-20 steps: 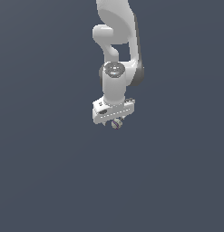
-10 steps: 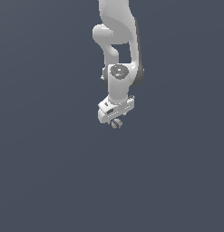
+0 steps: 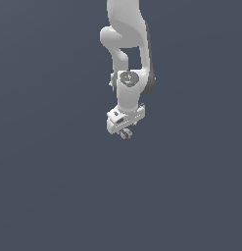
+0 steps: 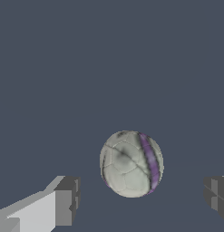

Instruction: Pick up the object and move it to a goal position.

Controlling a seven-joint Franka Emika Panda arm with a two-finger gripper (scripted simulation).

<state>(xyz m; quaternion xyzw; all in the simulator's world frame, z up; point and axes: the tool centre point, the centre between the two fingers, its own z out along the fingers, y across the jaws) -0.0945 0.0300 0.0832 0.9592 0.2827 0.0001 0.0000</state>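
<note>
The object (image 3: 126, 135) is a tiny round ball, pale tan with a purple stripe, lying on the flat grey ground. The wrist view shows the ball (image 4: 131, 163) large, sitting between my two fingers. One finger pad (image 4: 68, 199) and the other finger (image 4: 216, 192) each stand apart from it, with bare ground showing on both sides. My white gripper (image 3: 125, 132) hangs straight down over the ball in the exterior view, open, its fingertips still above the ball. The same gripper (image 4: 140, 195) hovers over the ball without touching it.
Only plain dark grey ground (image 3: 54, 186) surrounds the arm (image 3: 127, 44) on all sides. No other objects, walls or edges show in either view.
The gripper has shifted slightly toward the exterior view's right and turned a little over the ball. The ball has stayed where it was.
</note>
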